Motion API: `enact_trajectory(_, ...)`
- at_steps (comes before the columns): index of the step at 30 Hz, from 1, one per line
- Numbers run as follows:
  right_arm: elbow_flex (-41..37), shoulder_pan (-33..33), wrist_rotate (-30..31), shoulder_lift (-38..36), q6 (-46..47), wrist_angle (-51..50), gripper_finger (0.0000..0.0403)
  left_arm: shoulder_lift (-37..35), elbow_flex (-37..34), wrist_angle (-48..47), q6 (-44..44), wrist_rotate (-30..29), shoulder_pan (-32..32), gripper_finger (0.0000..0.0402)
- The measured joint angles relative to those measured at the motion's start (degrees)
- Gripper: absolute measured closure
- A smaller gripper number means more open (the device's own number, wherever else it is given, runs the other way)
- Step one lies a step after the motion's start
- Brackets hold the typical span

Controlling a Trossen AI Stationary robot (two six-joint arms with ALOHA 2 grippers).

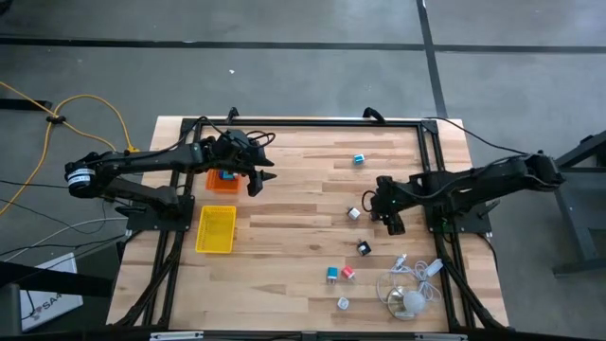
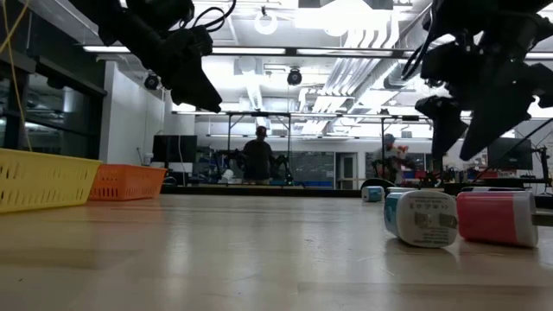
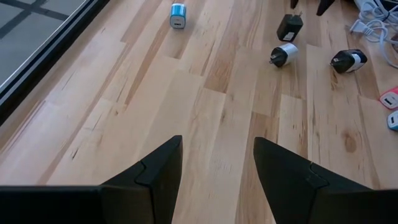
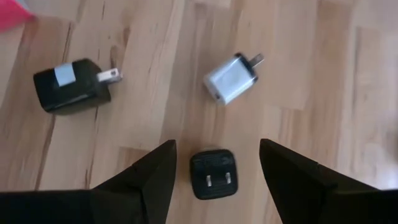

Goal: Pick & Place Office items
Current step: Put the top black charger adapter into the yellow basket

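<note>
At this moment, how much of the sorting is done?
Barely begun. The orange tray holds something blue; the yellow tray looks empty. Neither hand holds anything: the left hand hangs open beside the orange tray, the right hand open above a small black charger. The other chargers are scattered on the table.

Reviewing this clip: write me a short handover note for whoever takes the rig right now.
Left hand: open, empty, above the table beside the orange tray.
Right hand: open, empty, hovering over a black plug adapter; a white adapter and another black one lie close by.
Done: something blue shows in the orange tray; the yellow tray looks empty.
Left: the blue adapter and the pink one, among others, lie loose on the table.
</note>
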Motion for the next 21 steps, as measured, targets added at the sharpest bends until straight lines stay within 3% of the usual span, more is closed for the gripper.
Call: enact_trajectory(21, 0.00, -0.07, 0.59, 8.19, -1.55, -0.64, 0.0184, 0.00, 0.00, 0.00, 0.01, 0.00, -0.01, 0.0211)
